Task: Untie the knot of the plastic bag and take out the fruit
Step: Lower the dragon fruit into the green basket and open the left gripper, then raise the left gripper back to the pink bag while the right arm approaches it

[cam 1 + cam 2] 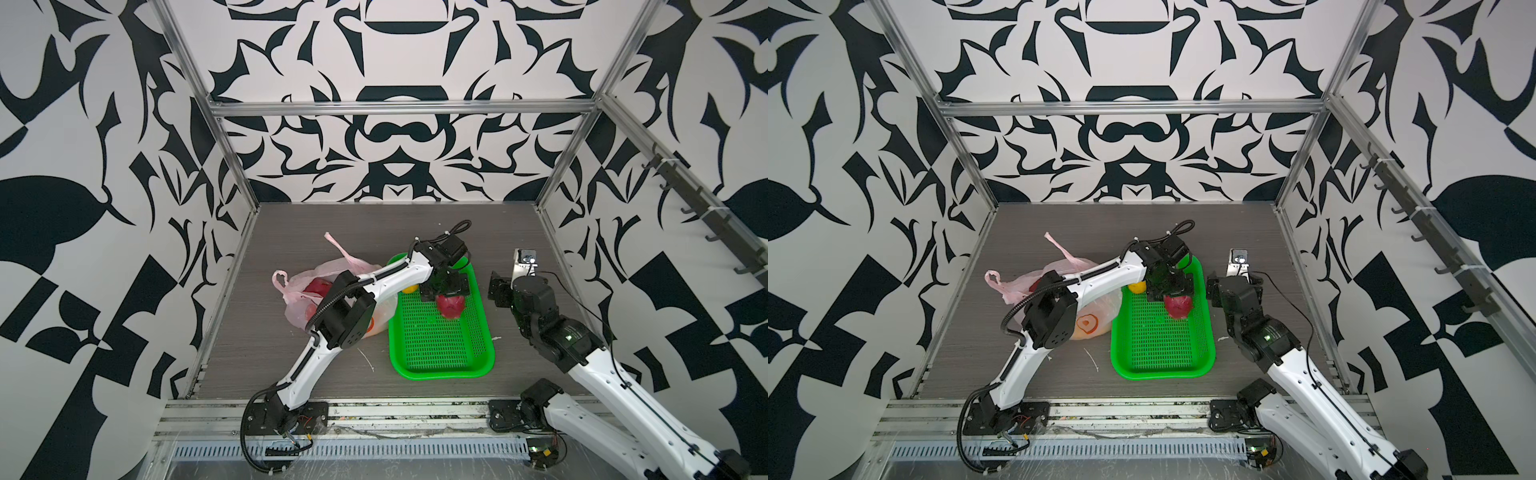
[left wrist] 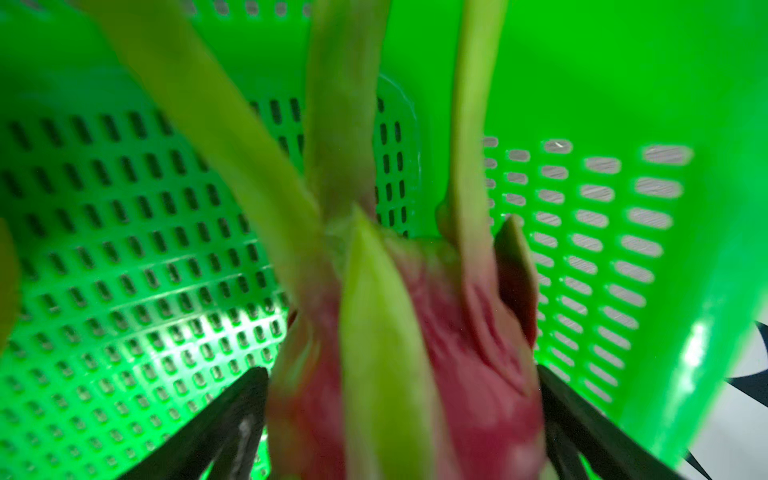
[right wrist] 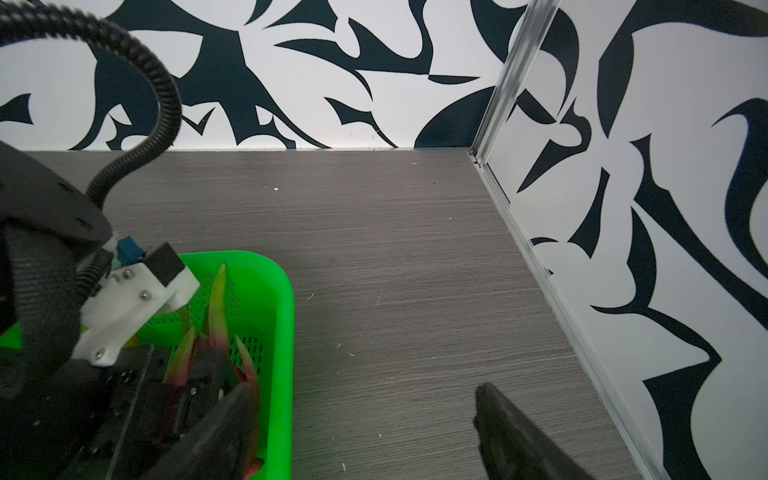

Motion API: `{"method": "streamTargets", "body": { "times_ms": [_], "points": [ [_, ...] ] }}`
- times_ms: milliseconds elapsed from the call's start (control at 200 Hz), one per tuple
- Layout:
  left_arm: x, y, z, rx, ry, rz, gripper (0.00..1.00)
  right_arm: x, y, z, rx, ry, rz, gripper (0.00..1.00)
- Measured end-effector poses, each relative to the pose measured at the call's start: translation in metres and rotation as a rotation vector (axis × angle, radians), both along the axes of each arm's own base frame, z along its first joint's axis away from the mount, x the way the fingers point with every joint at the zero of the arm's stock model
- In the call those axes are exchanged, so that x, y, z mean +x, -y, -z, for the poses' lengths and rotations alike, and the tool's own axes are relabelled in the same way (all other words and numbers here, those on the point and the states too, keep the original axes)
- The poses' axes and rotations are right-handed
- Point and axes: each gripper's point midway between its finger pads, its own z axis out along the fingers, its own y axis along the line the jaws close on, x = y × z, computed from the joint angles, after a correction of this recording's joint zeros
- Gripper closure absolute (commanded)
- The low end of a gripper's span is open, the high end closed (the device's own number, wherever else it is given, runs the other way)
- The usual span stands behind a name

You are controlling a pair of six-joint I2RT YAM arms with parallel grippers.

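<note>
Green slotted basket across most of the left wrist view; in the middle, close to the lens, green scales and magenta skin of a dragon fruit (image 2: 436,374), cut off at the frame edge. Left fingers (image 2: 232,415) spread wide, one on either side of that fruit, just beside its skin; touching or not, cannot tell. Only their tips in frame. In both top views, hidden under the wrist of the left arm (image 1: 399,272), with the same fruit poking out below, inside the basket (image 1: 440,370) toward its far end. Yellow fruit (image 1: 409,289) near the basket's far left corner, half covered by the left arm. Bag (image 1: 297,303) on the bench (image 1: 291,232) just left of the basket, its near side blocked by the arm's elbow; mouth slack, handle loops (image 1: 286,294) loose and apart. Second dragon fruit (image 1: 318,286) inside, visible only as a red patch through the opening. Rest of the contents too veiled by pink plastic to name. Right fingers (image 3: 511,428) wide and holding nothing, over bare bench beside the basket's right rim, well apart from bag and fruit; likewise cut off at the frame edge in the right wrist view.
</note>
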Motion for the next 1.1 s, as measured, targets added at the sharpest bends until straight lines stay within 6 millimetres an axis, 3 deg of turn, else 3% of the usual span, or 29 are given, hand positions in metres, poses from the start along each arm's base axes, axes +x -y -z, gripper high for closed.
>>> {"method": "streamTargets", "body": {
  "times_ms": [345,725,925,1010,1100],
  "points": [
    [-0.003,-0.013,-0.029,0.003,0.050,-0.004,0.01,0.001,-0.004,0.000,0.014,0.003,-0.014,0.14],
    [-0.004,-0.038,-0.085,0.026,0.165,0.018,0.01,0.004,-0.011,0.006,0.022,-0.018,-0.042,0.16],
    [-0.006,-0.076,-0.151,0.005,0.301,0.018,0.01,0.007,-0.021,0.010,0.043,-0.033,-0.089,0.22],
    [-0.009,-0.110,-0.178,-0.011,0.355,-0.012,0.03,0.010,-0.029,0.018,0.040,-0.073,-0.122,0.29],
    [-0.008,-0.157,-0.192,-0.008,0.390,-0.078,0.06,0.014,-0.039,0.024,0.046,-0.124,-0.159,0.33]
  ]
}}
